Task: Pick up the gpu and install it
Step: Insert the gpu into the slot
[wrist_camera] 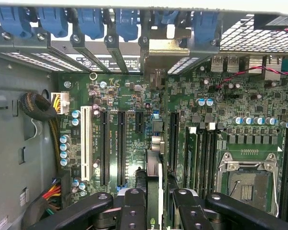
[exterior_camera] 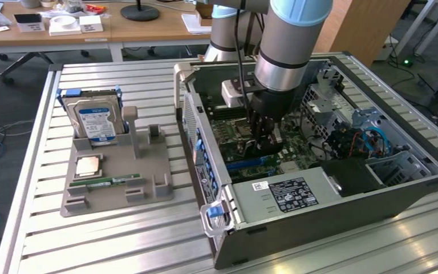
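Start well off to the exterior view's left of your pincer [exterior_camera: 266, 142]. There a grey holder [exterior_camera: 146, 191] sits on the slatted table [exterior_camera: 112, 240]. It carries a hard drive [exterior_camera: 96, 123] standing upright, a processor chip [exterior_camera: 89, 165] lying flat and a RAM stick [exterior_camera: 114, 181] just beside the chip. All of these are well apart from the pincer.

Moving toward the pincer, you reach the open computer case [exterior_camera: 318, 222]. The arm comes down into it and the pincer hangs low over the motherboard [exterior_camera: 227, 128].

The gpu [wrist_camera: 153, 177] is right in the pincer [wrist_camera: 161, 213]. In the wrist view you see it edge-on as a thin strip running out between the two black fingers [wrist_camera: 134, 211]. It points toward the row of blue clips [wrist_camera: 91, 21] at the case wall. The pincer is partly closed and pinches the card from both sides, with the fingers parted only by the card's thickness.

The card stands on edge over the board, next to the long black slots [wrist_camera: 121, 148]. The processor socket [wrist_camera: 247, 184] is on its other side. You cannot tell from here whether its lower edge is in a slot or only above one.

To the exterior view's right of the pincer are blue cables [exterior_camera: 371, 140]. Nearer the case's front wall is the labelled power supply [exterior_camera: 295, 194]. Both are clear of the fingers.
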You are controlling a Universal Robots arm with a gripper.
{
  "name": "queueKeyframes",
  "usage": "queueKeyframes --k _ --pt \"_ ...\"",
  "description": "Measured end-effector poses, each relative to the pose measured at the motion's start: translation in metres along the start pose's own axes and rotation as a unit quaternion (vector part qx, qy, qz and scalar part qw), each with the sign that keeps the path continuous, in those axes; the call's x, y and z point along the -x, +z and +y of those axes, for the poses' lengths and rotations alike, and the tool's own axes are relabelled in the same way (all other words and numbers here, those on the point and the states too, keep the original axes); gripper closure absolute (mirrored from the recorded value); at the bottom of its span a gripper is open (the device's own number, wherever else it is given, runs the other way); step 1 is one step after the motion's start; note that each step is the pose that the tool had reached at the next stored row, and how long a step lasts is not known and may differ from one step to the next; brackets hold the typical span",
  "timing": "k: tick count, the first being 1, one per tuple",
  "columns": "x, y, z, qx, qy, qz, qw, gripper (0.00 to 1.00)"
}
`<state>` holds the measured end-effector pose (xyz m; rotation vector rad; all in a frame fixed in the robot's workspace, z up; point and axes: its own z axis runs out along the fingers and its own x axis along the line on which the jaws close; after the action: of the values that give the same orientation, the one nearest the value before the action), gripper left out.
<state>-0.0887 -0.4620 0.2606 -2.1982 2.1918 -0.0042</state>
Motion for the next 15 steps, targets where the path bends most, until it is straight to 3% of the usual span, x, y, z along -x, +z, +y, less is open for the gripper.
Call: queueKeyframes --k 15 --pt "-0.0001 0.0022 0.0008 0.0000 0.000 0.0001 1.0000 0.74"
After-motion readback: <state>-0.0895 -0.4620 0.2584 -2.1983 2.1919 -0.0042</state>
